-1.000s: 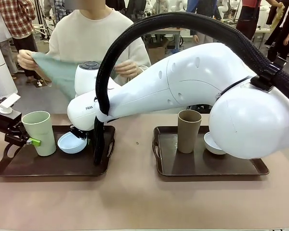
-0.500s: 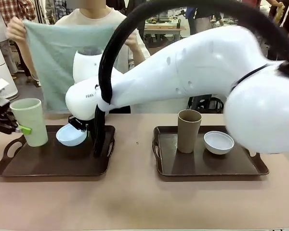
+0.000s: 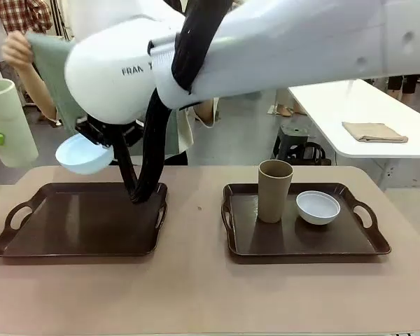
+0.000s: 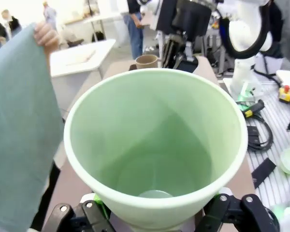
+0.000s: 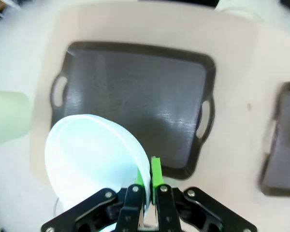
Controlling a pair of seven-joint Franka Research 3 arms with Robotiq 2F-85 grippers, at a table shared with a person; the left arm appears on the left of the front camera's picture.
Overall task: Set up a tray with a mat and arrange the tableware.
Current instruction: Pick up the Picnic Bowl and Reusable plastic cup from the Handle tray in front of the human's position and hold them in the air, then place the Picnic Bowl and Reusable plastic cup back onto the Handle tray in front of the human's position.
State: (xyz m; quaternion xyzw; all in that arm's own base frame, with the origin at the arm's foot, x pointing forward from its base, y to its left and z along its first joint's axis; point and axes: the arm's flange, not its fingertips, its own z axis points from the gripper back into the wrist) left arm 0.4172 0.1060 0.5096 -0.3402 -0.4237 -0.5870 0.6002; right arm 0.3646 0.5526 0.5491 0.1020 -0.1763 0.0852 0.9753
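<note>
lift | I've raised the pale green tumbler (image 3: 7, 122) off the left tray (image 3: 84, 224); it now hangs high, out past the tray's left edge | bowl | light blue bowl (image 3: 82, 155) is up too, above the tray's far left corner | mat | person has opened the mat (image 3: 52, 70) and lifted it higher

Bright, even overhead light is seen; a soft sheen is cast on the dark brown plastic left tray (image 3: 77, 224). The right wrist view is blurred in parts. The far background is overexposed in the left wrist view.
</note>
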